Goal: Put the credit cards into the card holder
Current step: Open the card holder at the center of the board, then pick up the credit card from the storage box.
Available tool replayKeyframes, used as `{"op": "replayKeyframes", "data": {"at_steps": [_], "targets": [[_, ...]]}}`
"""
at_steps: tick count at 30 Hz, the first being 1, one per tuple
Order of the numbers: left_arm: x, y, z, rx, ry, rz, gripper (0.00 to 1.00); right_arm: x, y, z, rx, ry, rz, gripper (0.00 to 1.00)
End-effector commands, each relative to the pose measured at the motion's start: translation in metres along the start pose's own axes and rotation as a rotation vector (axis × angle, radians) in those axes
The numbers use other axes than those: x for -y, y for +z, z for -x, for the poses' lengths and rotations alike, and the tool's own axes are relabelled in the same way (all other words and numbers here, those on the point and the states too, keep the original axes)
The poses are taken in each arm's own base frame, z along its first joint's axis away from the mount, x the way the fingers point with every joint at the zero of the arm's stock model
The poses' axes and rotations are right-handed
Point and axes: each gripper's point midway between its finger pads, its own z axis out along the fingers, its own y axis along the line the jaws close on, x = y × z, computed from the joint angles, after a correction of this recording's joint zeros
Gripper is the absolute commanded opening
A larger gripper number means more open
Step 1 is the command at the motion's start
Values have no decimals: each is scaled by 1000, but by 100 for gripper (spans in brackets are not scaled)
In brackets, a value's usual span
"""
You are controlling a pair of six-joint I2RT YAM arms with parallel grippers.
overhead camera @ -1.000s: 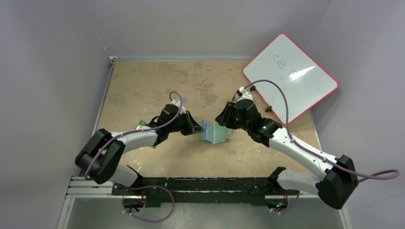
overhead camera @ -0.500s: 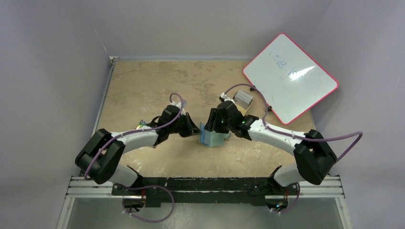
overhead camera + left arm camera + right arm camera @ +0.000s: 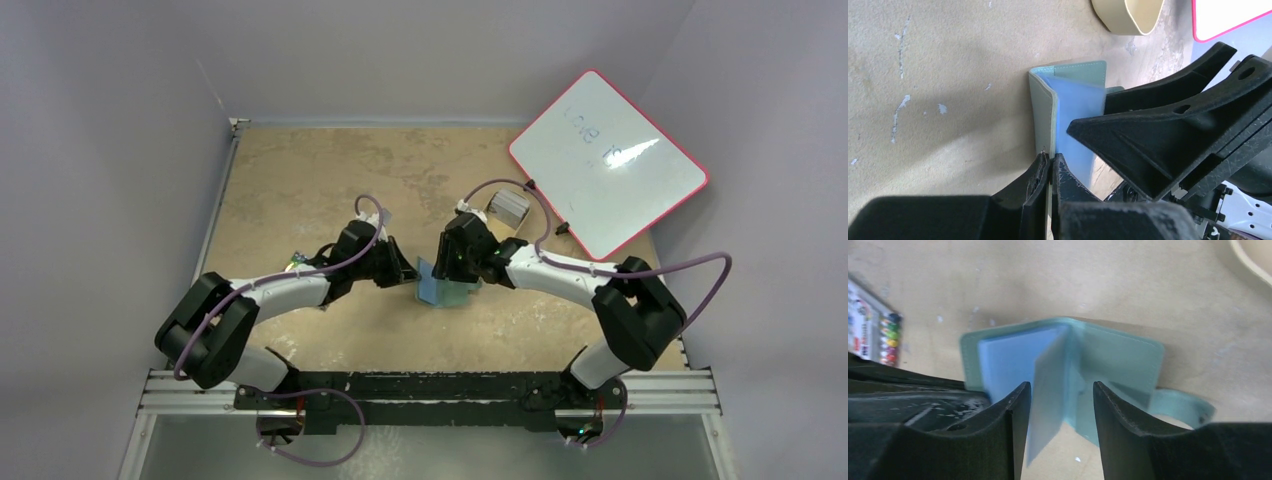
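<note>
The card holder [image 3: 441, 288] is a dull-green wallet standing open like a book on the tan table, with blue inner leaves [image 3: 1013, 357]. My left gripper [image 3: 1050, 159] is shut on the edge of its green cover [image 3: 1040, 107] from the left. My right gripper [image 3: 1060, 387] hangs open over the wallet, with one blue leaf [image 3: 1050, 385] standing between its fingers near the left one. The wallet's snap tab [image 3: 1193, 407] sticks out to the right. In the top view the right gripper [image 3: 455, 268] is right above the wallet. I see the credit cards; they are a grey stack in the tan tray behind the right gripper.
A tan oval tray [image 3: 510, 207] sits just behind the right gripper, and its rim [image 3: 1128, 17] also shows in the left wrist view. A pink-edged whiteboard [image 3: 607, 160] leans at the back right. A small colourful pack [image 3: 873, 332] lies by the left arm.
The right arm has swung in from the right and now hangs over the wallet, its jaws standing wider than before. The left gripper has kept its hold and place.
</note>
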Motion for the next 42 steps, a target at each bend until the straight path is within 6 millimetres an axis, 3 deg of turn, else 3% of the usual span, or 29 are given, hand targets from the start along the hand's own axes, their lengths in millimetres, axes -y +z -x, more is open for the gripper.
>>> {"op": "replayKeyframes", "data": {"at_steps": [1,8,12,19,22,27,33,37,42], "targets": [[17,-6,14,46,47,-25,0,23,-11,4,28,-15,-116,49],[2,-3,13,49,46,32,0,61,-7,-25,-14,-6,-214,39],[-4,-4,12,46,54,66,0,77,-8,-21,17,-16,-299,37],[-1,-5,12,36,65,60,0,72,-12,-11,28,-52,-296,39],[4,-5,12,32,66,39,0,52,-17,-4,23,-87,-210,41],[12,-8,13,25,70,12,0,20,-38,41,128,-173,-104,44],[14,-12,15,21,84,26,0,17,-51,108,261,-258,-56,42],[11,-13,14,5,96,54,0,28,-62,158,404,-368,-116,46],[14,-16,15,6,102,49,0,64,-44,196,425,-536,-264,50]]}}
